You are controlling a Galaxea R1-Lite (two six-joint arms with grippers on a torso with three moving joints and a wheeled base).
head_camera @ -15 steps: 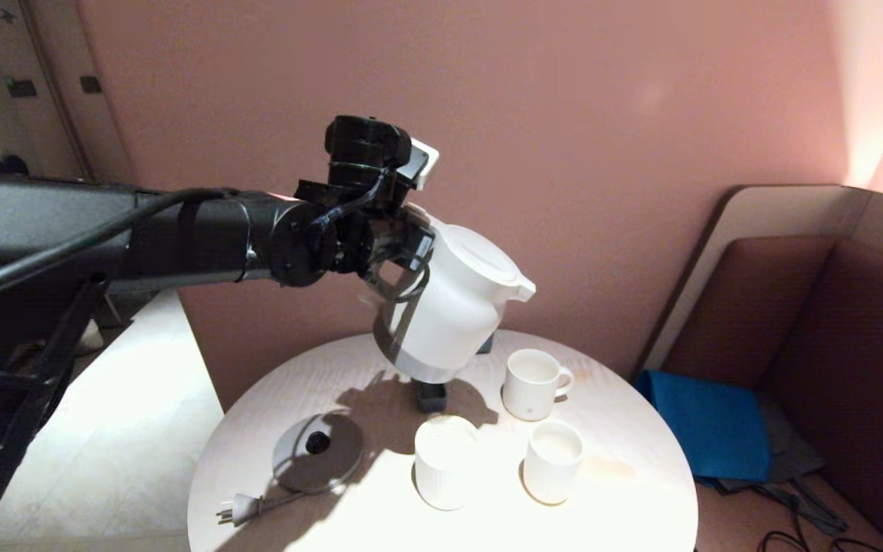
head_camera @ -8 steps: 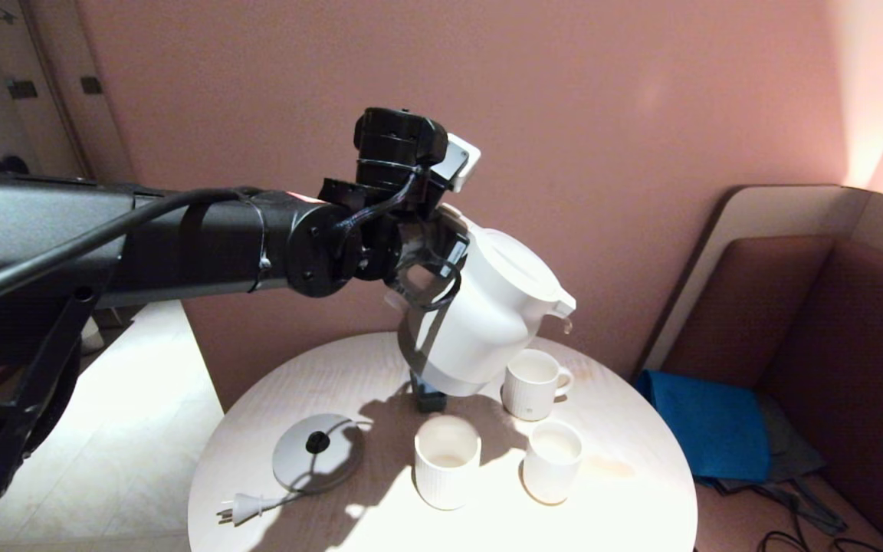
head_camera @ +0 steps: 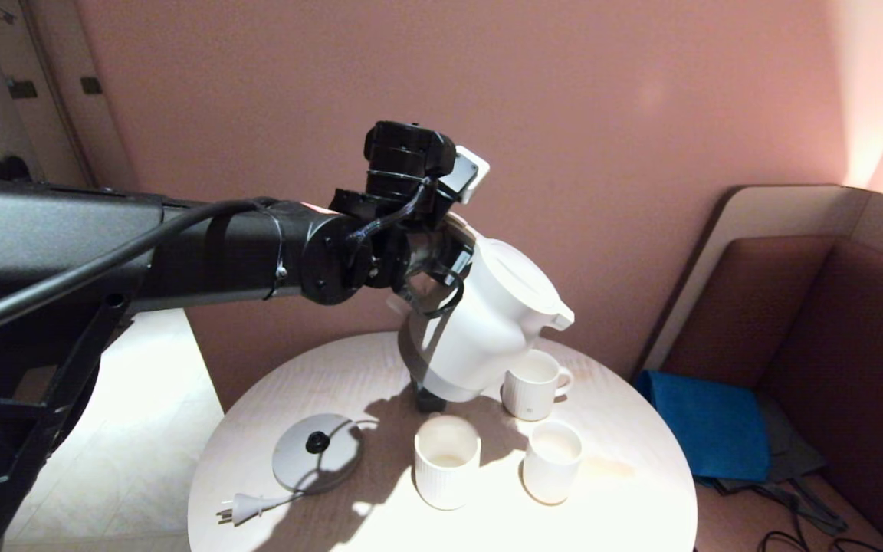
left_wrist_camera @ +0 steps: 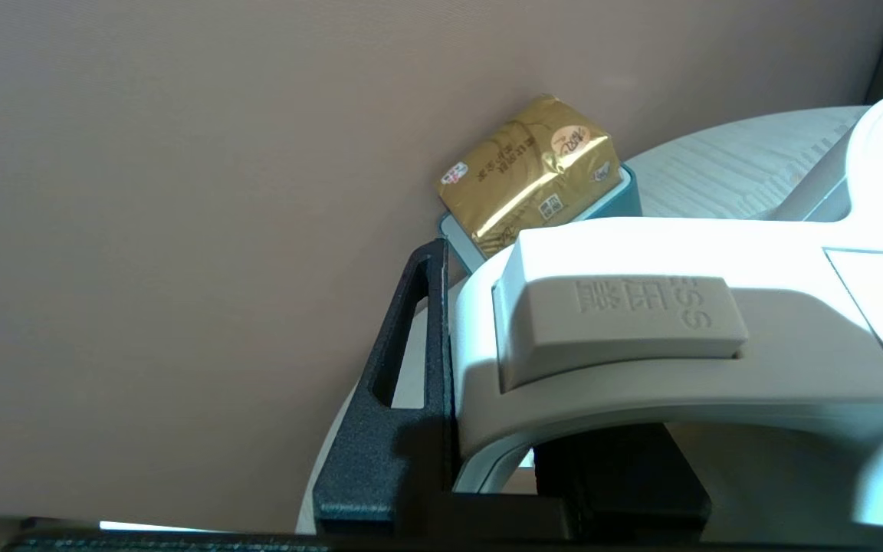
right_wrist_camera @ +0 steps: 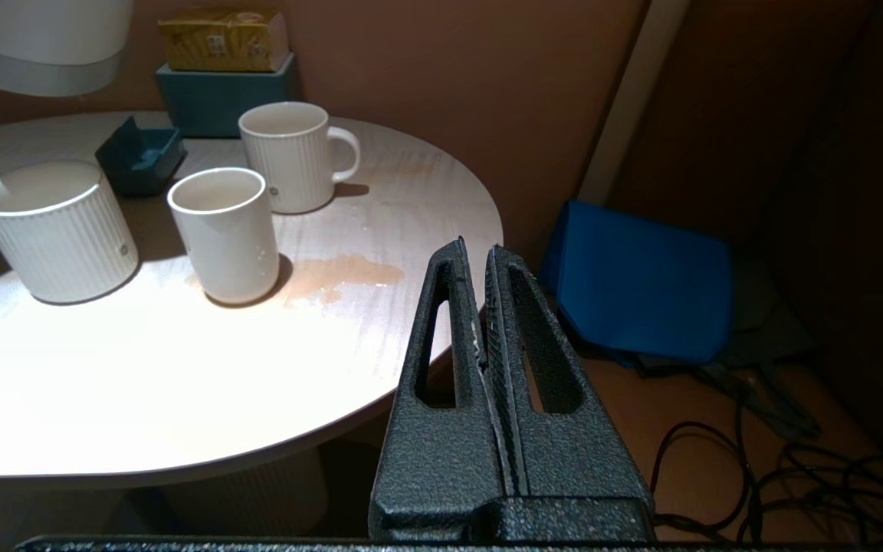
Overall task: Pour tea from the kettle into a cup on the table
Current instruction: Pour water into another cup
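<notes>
- We've got the left gripper [head_camera: 432, 285] clamped on the loop handle of the kettle [head_camera: 487, 322], holding it in the air around the centre of the head view, well clear of the table [head_camera: 625, 514].
- The kettle is tipped so its spout points toward the right of the frame, sitting above the white mug [head_camera: 532, 385] with the handle. We can't see any tea coming out of the spout.
- From the left wrist view it's the same story: a black finger [left_wrist_camera: 403, 368] pressed against the side of the white handle [left_wrist_camera: 641, 337], with a gold packet [left_wrist_camera: 530, 172] in a teal box behind it by the wall.
- The cup [head_camera: 553, 461], the small plain one, stands lower right of centre on the table, just beside the wider ribbed cup [head_camera: 447, 461] on its left. The mug is behind it, near but not touching.
- In the right wrist view the cup [right_wrist_camera: 223, 234] has a thin reddish puddle [right_wrist_camera: 338, 276] on the table just beside it. What's inside the cup we can't make out.
- The grey kettle base [head_camera: 317, 462] and its plug [head_camera: 242, 507] sit at the lower left of the table.
- The right gripper [right_wrist_camera: 480, 261] has its fingers pressed together, gripping nothing, parked off the table edge above the floor, near a blue cloth [right_wrist_camera: 641, 280].
</notes>
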